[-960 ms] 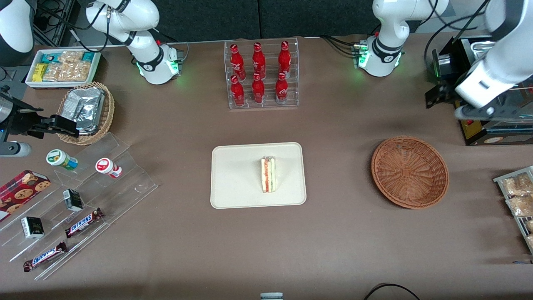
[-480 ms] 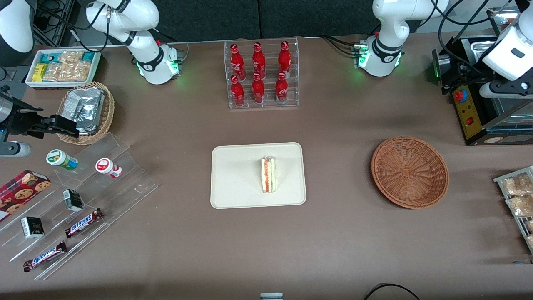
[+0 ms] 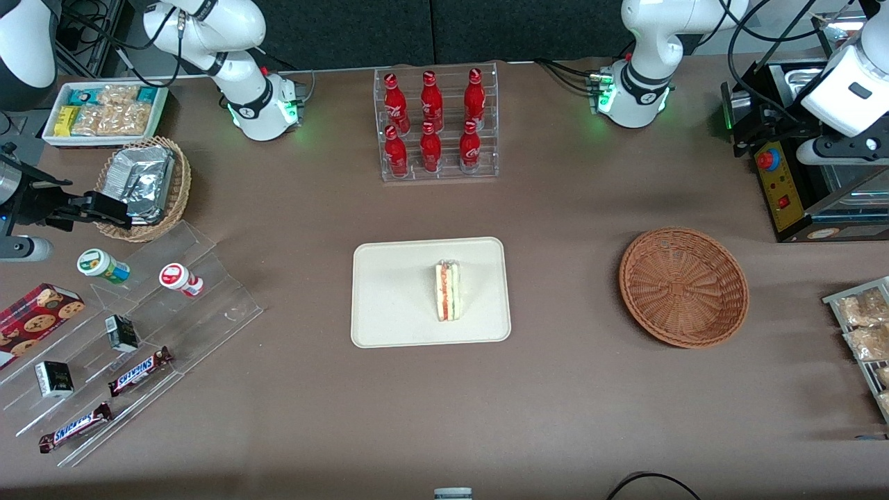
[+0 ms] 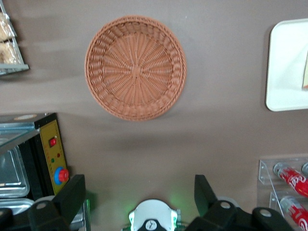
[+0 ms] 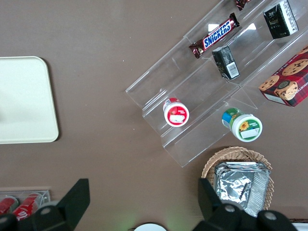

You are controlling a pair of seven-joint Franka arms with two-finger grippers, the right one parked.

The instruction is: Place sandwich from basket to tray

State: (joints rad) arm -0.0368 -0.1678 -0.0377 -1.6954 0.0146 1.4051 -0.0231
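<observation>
High above the working arm's end of the table, the gripper [image 4: 137, 192] hangs with fingers [image 4: 72, 195] spread, holding nothing, over the bare basket [image 3: 684, 286]. Well apart, the sandwich [image 3: 448, 290] rests on the tray [image 3: 389, 292], its long axis running toward the front camera; the wrist view cuts it off.

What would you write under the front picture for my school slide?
Sandwich stands on the tray, basket sits empty, open end effector hangs high near the working arm's table end.

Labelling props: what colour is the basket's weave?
Reddish-brown wicker basket, clearest in the left wrist view; the open gripper hangs above it.
</observation>
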